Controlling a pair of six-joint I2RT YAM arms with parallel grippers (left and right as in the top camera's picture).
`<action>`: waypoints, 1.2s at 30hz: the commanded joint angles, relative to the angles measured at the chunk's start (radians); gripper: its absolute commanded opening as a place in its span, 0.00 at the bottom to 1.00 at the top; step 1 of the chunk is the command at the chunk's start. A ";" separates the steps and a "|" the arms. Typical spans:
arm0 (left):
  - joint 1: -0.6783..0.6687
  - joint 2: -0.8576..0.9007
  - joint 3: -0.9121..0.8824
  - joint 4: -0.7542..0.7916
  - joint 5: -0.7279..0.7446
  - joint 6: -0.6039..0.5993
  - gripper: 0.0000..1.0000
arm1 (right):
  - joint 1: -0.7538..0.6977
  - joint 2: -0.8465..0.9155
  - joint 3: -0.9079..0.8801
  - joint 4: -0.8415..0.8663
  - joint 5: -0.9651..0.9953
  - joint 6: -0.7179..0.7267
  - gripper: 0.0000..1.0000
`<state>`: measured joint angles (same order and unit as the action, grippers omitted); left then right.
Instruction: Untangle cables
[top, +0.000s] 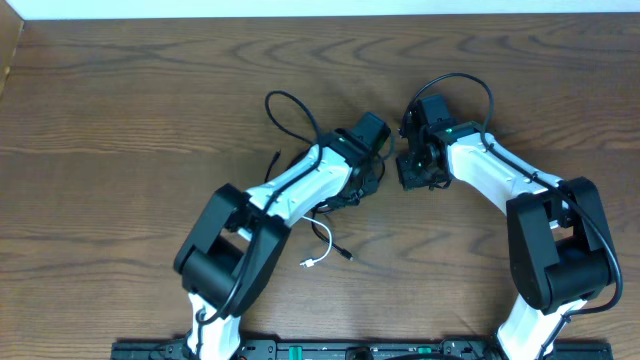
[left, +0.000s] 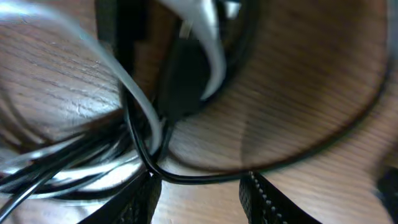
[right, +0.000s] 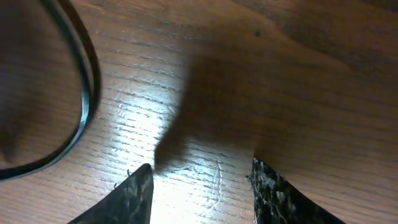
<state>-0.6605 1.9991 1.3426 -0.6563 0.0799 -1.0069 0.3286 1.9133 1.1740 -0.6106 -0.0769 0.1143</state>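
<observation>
Two pincers stand released: left pincer (left: 198, 186) over tangled cables (left: 68, 155) half-hidden overhead, right pincer (right: 202, 186) over the table (right: 249, 74).

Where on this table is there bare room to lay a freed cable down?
Bare wood: the whole left side of the table, left of the black cable loop; the far-right corner beyond the right arm; the front gap between both arm bases. Crowded: the centre, where the cable tangle and white cable lie by the left arm.

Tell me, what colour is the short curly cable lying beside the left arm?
The curly cable is white, clearest in the overhead view.
</observation>
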 joint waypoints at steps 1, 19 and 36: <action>0.003 0.034 -0.006 -0.005 -0.029 -0.019 0.34 | 0.002 -0.013 -0.008 -0.002 0.025 0.013 0.48; 0.078 -0.226 0.053 -0.266 0.058 0.270 0.07 | 0.000 -0.013 -0.008 -0.002 0.015 0.011 0.47; 0.089 -0.146 0.034 -0.217 -0.040 0.242 0.37 | 0.000 -0.030 0.050 0.014 -0.208 -0.071 0.75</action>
<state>-0.5812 1.8107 1.3823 -0.8970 0.0639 -0.7620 0.3275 1.9121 1.1847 -0.6083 -0.1337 0.1051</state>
